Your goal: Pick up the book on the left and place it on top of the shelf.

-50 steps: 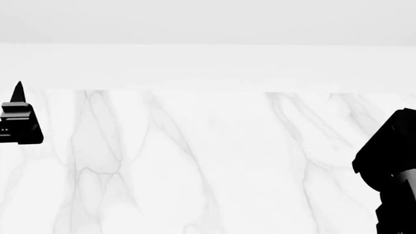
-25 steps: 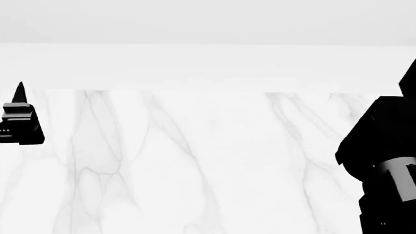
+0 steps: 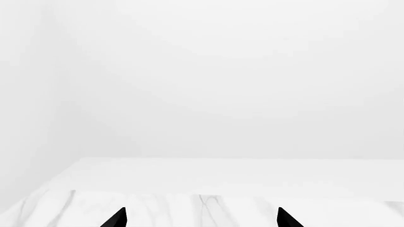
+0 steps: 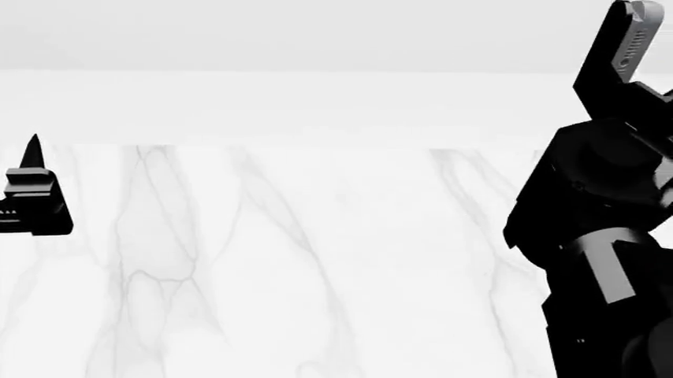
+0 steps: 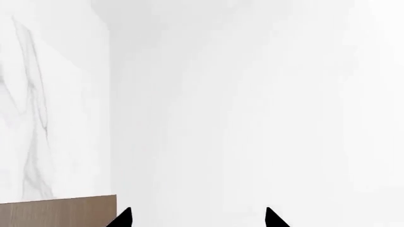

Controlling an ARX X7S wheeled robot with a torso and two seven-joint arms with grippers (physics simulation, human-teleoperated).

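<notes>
The book is out of view in every frame. My left gripper point(image 4: 31, 153) hovers at the far left over the white marble table point(image 4: 315, 260). In its wrist view its two black fingertips stand wide apart with only table between them point(image 3: 202, 220), so it is open. My right arm fills the right side of the head view, its gripper point(image 4: 634, 39) raised and pointing up. Its wrist view shows the tips apart and nothing held point(image 5: 197, 220). A strip of brown wood point(image 5: 57, 212) shows there; I cannot tell whether it is the shelf.
The marble table runs back to a pale raised ledge point(image 4: 315, 106) with a plain white wall behind. A veined marble surface point(image 5: 38, 104) lies along one side of the right wrist view.
My right arm has risen and swung inward, and its gripper now points up at the head view's top right. The left gripper has stayed put.
</notes>
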